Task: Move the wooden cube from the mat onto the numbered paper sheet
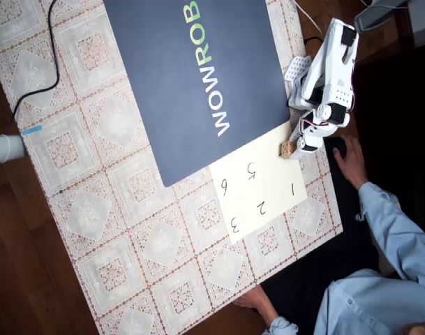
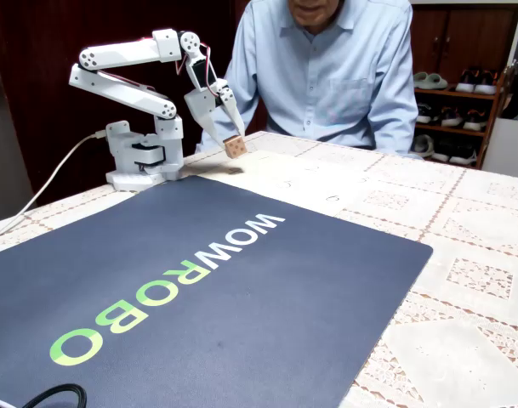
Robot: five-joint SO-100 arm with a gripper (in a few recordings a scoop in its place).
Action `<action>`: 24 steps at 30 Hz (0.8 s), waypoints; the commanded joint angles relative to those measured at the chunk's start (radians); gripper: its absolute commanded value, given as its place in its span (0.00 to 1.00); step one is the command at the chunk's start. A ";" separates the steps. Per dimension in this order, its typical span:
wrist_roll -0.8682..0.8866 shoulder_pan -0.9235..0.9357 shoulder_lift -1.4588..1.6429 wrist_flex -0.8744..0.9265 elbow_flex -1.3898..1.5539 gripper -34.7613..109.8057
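**Cube held in the claw above the near corner of the sheet**

The wooden cube (image 2: 235,146) is pinched between the two fingers of the gripper (image 2: 233,143), which are closed on its sides. In the fixed view it hangs clear of the table, tilted a little so one edge points down; being a cube, it has no long axis. In the overhead view the cube (image 1: 287,149) sits over the upper right corner of the paper sheet (image 1: 261,188), just beside the lower right corner of the mat (image 1: 198,77). The sheet lies flat on the lace tablecloth (image 1: 114,209), touching the mat's edge, with handwritten numbers 1, 2, 3, 5 and 6 visible. The white arm (image 2: 127,76) folds over from its base beside the mat. A person (image 2: 327,68) in a light blue shirt sits behind the table, one hand (image 1: 350,162) near the arm.
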 commanded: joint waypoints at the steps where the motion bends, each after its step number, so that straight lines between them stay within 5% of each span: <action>1: 0.003 -0.020 -0.028 -0.031 0.009 0.24; 13: 0.028 -0.028 -0.092 -0.087 0.015 0.24; 24: 0.098 -0.020 -0.081 -0.098 0.021 0.45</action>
